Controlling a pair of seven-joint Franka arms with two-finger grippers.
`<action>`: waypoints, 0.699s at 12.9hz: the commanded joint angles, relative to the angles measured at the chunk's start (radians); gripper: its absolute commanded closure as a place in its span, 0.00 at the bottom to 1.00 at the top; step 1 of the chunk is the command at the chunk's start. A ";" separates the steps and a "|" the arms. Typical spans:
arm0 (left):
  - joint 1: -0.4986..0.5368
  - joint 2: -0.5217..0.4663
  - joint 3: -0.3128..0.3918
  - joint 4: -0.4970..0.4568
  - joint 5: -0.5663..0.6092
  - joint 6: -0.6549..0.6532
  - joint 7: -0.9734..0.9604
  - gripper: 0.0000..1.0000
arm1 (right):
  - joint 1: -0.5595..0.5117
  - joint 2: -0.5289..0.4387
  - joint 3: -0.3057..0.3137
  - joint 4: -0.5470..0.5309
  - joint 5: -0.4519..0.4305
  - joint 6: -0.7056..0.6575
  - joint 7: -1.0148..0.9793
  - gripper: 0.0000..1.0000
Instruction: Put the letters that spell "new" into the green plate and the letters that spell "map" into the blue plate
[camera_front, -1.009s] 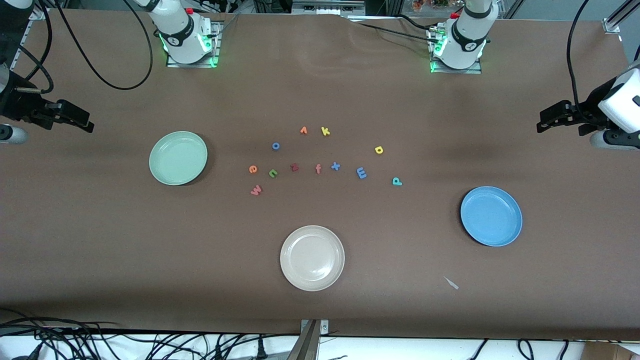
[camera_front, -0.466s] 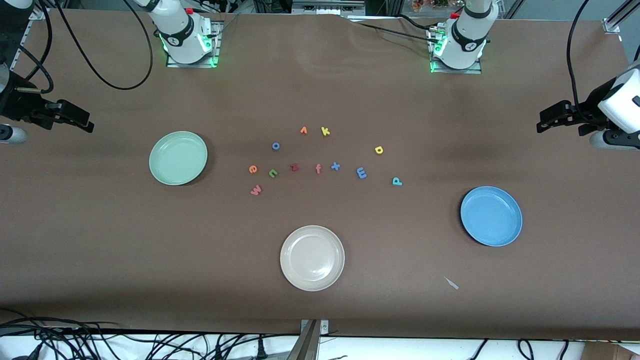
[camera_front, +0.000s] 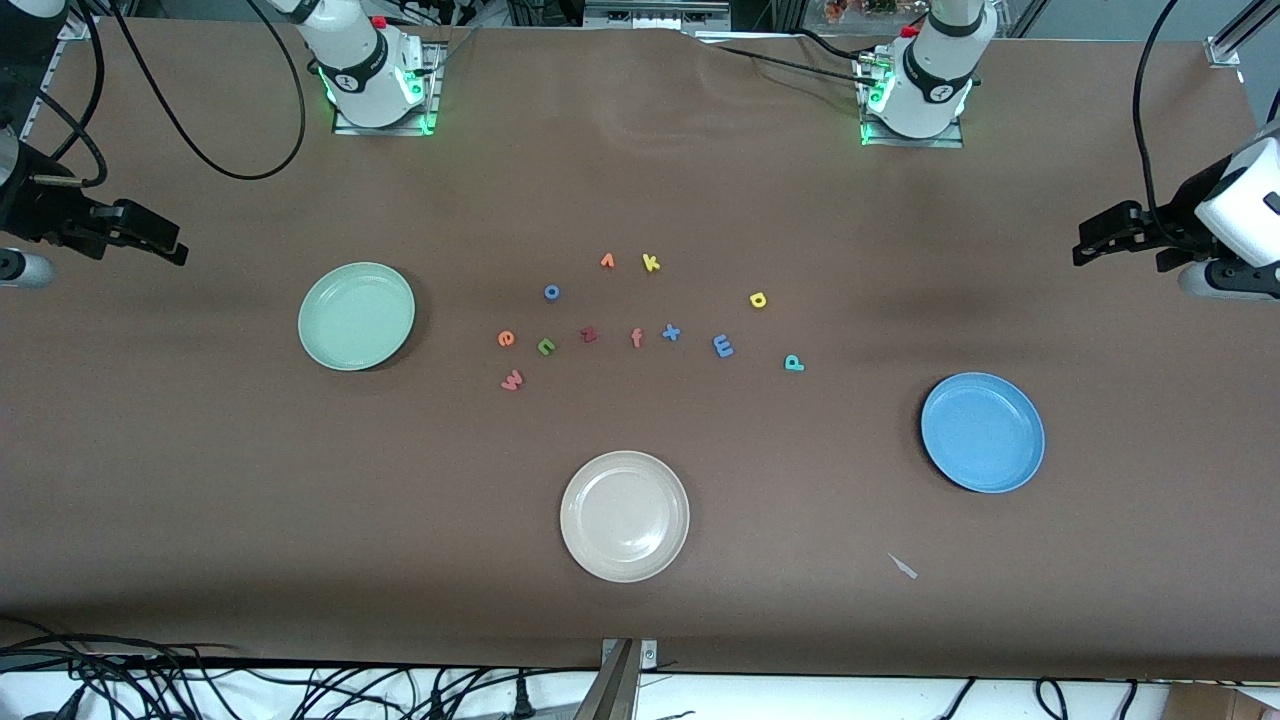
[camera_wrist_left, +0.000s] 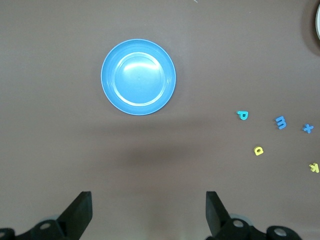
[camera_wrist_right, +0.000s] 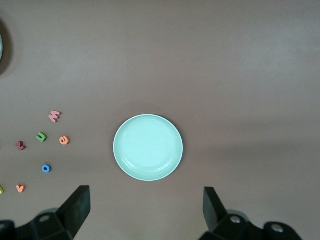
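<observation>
The green n (camera_front: 546, 347), orange e (camera_front: 506, 339) and salmon w (camera_front: 512, 380) lie mid-table on the side toward the empty green plate (camera_front: 356, 316). The blue m (camera_front: 723, 346), yellow a (camera_front: 758, 299) and teal p (camera_front: 793, 363) lie toward the empty blue plate (camera_front: 983, 432). My right gripper (camera_front: 170, 245) hangs open high over the right arm's end of the table, with the green plate (camera_wrist_right: 148, 147) under its camera. My left gripper (camera_front: 1085, 245) hangs open over the left arm's end, looking down on the blue plate (camera_wrist_left: 138, 77). Neither holds anything.
A beige-white plate (camera_front: 624, 516) sits nearer the front camera than the letters. Other letters lie among them: dark red z (camera_front: 589, 335), salmon f (camera_front: 636, 338), blue x (camera_front: 671, 332), yellow k (camera_front: 651, 263), blue o (camera_front: 551, 292), orange v (camera_front: 607, 261). A small scrap (camera_front: 903, 566) lies near the front edge.
</observation>
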 joint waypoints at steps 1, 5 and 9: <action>0.002 0.006 -0.004 0.011 0.025 -0.003 0.022 0.00 | -0.004 -0.011 0.003 -0.003 0.014 -0.005 -0.014 0.00; 0.002 0.006 -0.004 0.011 0.025 -0.003 0.022 0.00 | -0.004 -0.011 0.003 -0.003 0.014 -0.005 -0.016 0.00; 0.003 0.006 -0.004 0.013 0.016 -0.001 0.022 0.00 | -0.003 -0.011 0.004 -0.003 0.014 -0.006 -0.005 0.00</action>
